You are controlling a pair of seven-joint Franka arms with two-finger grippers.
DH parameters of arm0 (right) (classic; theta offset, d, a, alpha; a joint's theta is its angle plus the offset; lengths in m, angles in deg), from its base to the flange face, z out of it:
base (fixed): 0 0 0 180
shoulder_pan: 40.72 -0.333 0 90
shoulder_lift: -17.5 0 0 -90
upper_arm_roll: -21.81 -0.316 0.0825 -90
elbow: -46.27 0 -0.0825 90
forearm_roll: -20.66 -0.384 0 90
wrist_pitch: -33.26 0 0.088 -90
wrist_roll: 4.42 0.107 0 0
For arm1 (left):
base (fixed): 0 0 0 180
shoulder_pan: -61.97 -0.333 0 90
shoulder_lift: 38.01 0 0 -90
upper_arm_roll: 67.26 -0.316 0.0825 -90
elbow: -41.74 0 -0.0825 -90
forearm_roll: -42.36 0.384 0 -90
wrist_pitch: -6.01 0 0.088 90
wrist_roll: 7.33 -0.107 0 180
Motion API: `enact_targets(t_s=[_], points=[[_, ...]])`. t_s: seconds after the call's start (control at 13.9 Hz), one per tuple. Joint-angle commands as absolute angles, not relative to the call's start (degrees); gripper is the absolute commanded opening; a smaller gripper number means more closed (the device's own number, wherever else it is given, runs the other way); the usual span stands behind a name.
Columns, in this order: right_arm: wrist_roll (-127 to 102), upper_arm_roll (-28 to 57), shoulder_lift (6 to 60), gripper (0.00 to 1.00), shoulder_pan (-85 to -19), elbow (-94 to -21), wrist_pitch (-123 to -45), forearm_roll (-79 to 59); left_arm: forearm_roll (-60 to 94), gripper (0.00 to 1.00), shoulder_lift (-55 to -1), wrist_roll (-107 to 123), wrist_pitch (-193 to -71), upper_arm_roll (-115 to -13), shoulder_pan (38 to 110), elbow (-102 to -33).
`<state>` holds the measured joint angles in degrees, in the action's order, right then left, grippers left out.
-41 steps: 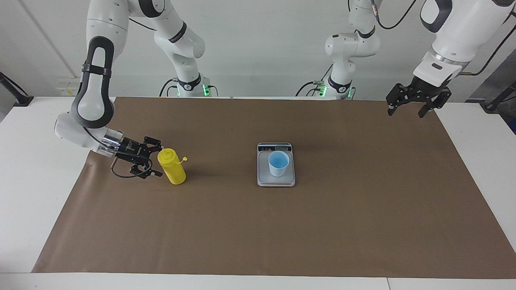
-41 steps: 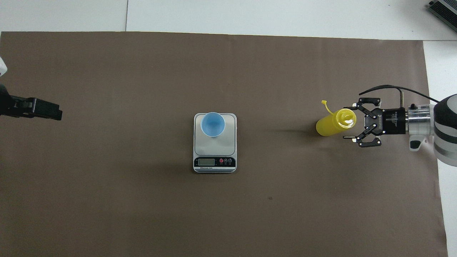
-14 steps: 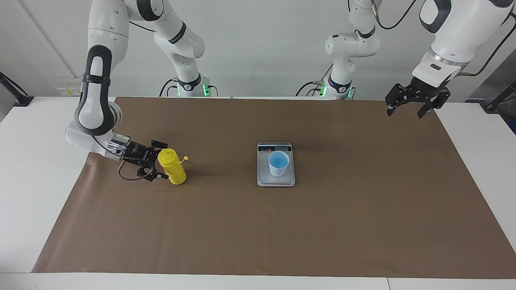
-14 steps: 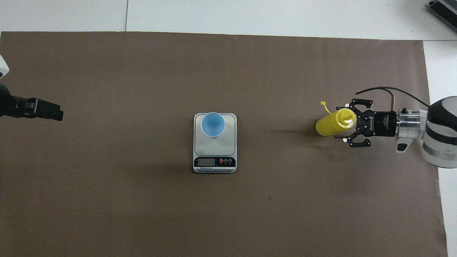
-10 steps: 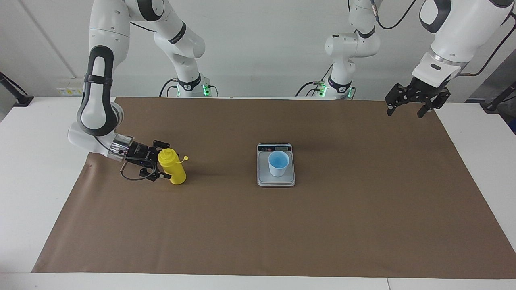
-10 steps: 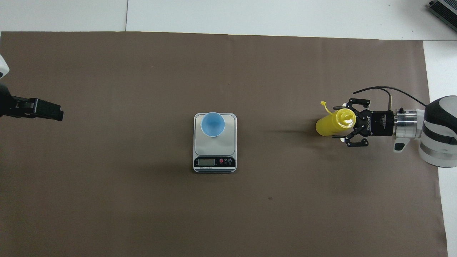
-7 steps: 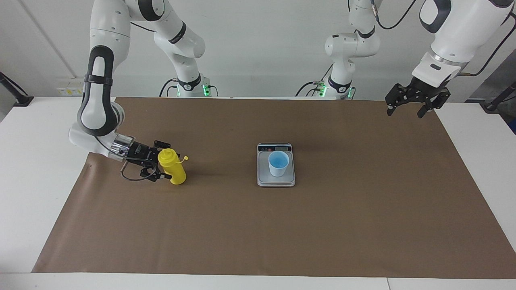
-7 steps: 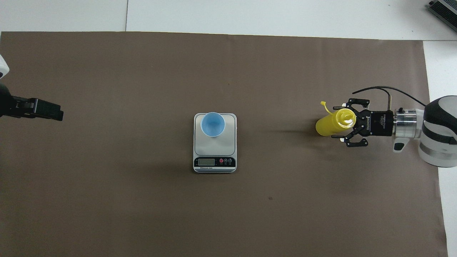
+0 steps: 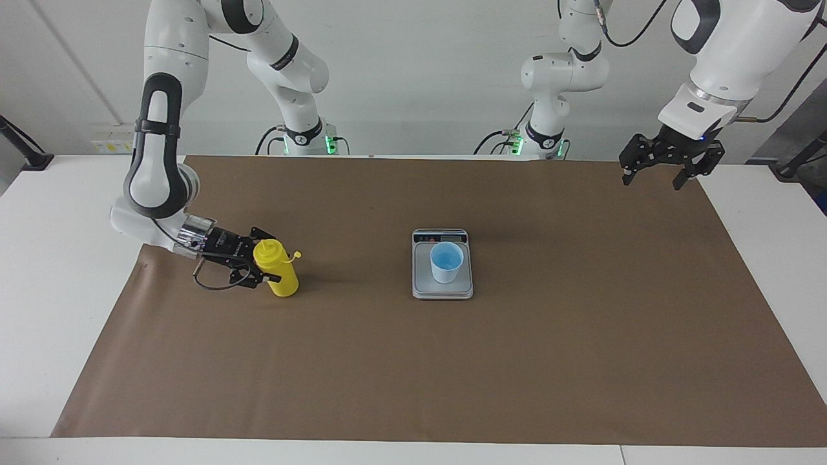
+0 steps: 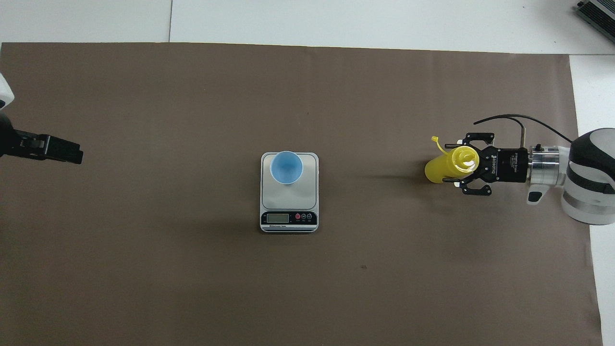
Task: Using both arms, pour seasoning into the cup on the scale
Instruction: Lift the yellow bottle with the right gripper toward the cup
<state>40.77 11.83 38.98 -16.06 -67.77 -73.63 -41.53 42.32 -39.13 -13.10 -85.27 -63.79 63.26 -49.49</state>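
Presently the right gripper (image 9: 266, 256) lies low and sideways at the seasoning (image 9: 276, 268), its fingers straddling the upright yellow bottle and touching it on both sides, so the claw is part shut and has clamped. The bottle stands on the brown mat (image 9: 413, 361) toward the right arm's end of the table, well apart from the scale (image 9: 442, 289). The cup (image 9: 446, 262) sits upright on the scale's steel plate, on the part farther from the display. The left gripper (image 9: 659, 172) hangs over the mat's corner at the left arm's end, fingers spread and holding nothing; that arm waits.

Risks noted: the fingers sit high on the bottle, near the shoulder, so a harder squeeze may tip it or force contents out of the uncapped nozzle.
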Motion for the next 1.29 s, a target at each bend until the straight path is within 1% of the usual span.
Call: enact_targets(t_s=[0.0,0.22,0.5,0.79,0.93,1.08,1.22], points=[[38.56,11.52,38.33,0.0,-16.1,-68.0,-74.67,-41.93,43.5,1.0,-40.56,-14.01,-85.14,-63.65,63.11,-51.08],[39.26,11.52,36.49,0.0,-17.07,-66.68,-75.8,-36.49,43.5,1.0,-40.56,-14.01,-85.13,-63.65,62.93,-50.99],[41.45,11.52,32.28,0.0,-21.29,-66.24,-81.86,-25.34,43.5,1.0,-40.65,-14.01,-85.05,-63.74,62.49,-50.99],[42.43,11.52,30.34,0.0,-24.71,-64.56,-83.89,-15.49,43.5,1.0,-40.65,-14.01,-85.05,-63.74,62.58,-50.99],[42.68,11.52,30.16,0.0,-25.77,-64.56,-85.04,-13.01,43.5,1.0,-40.65,-14.01,-85.05,-63.74,62.58,-50.99],[47.23,11.61,30.16,0.0,-27.18,-64.74,-88.63,-12.66,43.5,1.0,-40.65,-14.01,-85.05,-63.83,62.58,-50.99],[49.1,11.61,30.16,0.0,-27.44,-65.09,-89.08,-11.34,43.5,1.0,-40.56,-14.01,-85.05,-63.74,62.58,-50.99]])
